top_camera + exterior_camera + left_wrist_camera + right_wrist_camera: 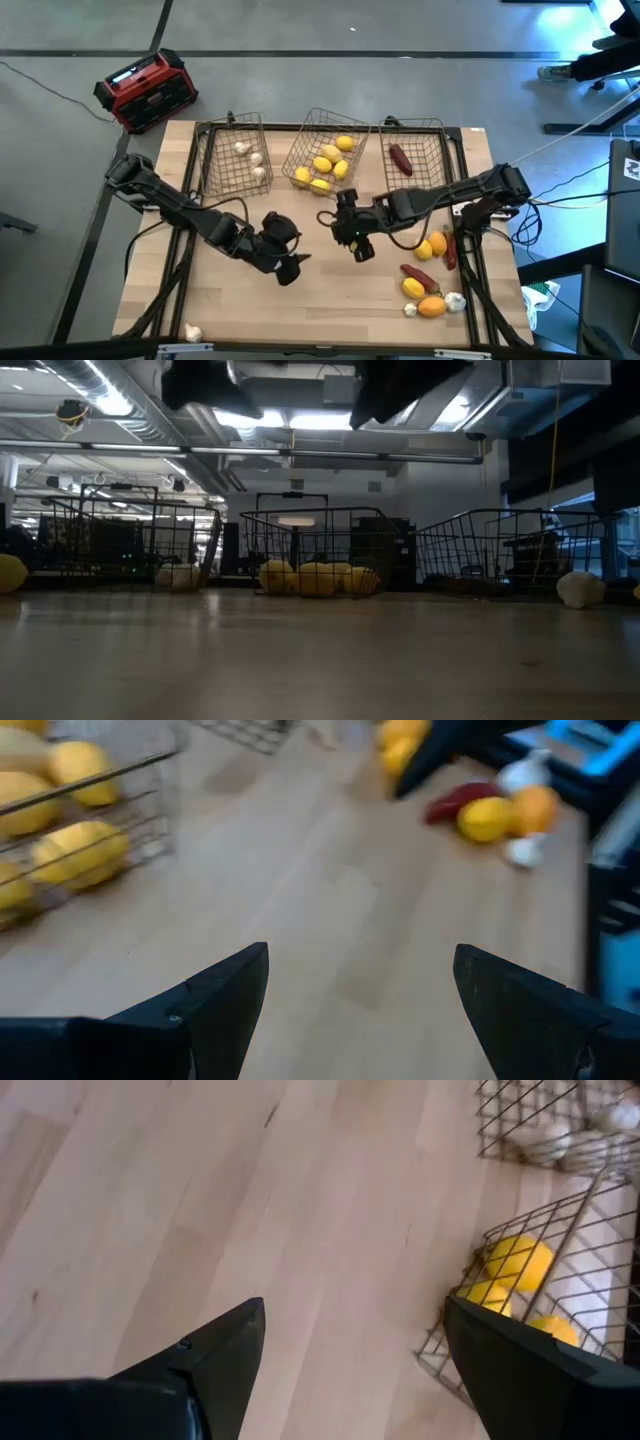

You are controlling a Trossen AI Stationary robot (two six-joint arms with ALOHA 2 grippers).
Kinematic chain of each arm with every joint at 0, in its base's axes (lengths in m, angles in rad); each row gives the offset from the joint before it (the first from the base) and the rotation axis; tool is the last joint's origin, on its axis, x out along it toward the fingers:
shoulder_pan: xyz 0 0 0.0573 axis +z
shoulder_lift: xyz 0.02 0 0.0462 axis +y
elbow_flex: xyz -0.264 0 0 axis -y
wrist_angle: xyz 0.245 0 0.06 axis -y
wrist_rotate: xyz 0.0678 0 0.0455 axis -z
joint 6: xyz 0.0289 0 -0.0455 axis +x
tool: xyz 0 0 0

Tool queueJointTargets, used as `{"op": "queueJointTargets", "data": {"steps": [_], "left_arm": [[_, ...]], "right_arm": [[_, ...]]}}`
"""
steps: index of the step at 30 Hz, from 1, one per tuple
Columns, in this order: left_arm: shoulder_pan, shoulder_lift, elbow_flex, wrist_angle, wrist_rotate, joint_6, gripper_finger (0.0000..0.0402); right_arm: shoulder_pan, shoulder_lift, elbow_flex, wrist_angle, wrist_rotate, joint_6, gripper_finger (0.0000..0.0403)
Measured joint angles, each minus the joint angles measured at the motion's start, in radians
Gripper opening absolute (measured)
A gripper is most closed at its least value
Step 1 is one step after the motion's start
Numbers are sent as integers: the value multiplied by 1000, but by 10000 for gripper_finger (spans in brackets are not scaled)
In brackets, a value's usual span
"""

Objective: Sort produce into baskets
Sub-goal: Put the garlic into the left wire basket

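Three dark wire-mesh baskets are lined along the far edge of the light wooden table (330, 290): left basket (236, 153) with white bulbs, middle basket (322, 150) with yellow lemons (331, 160), right basket (414, 150) with one dark red piece. Loose produce (430, 285) is piled near the table's right front corner. Left gripper (290, 262) is held mid-table, fingers spread, empty. Right gripper (358, 243) is held just before the middle basket, fingers apart, empty.

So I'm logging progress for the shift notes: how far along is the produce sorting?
Partly done. The left basket holds white bulbs, the middle basket several lemons, the right basket one dark red piece. Nothing is in hand: the left gripper and right gripper hang open and empty over bare wood. Left to sort: a loose pile by the right edge, a white bulb at the near left corner and a loose lemon at the left side.
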Motion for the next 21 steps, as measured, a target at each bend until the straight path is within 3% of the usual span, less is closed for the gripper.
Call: {"op": "queueJointTargets", "data": {"steps": [5, 14, 21], "left_arm": [[-51, 0, 91, -150, 84, -51, 298], [-180, 9, 114, -375, 382, -394, 281], [-285, 109, 114, -478, 576, -610, 280]], "right_arm": [[1, 0, -44, -2, 8, 16, 303], [-15, 0, -113, 117, 10, 15, 303], [-35, 0, -119, 164, 9, -12, 303]]}}
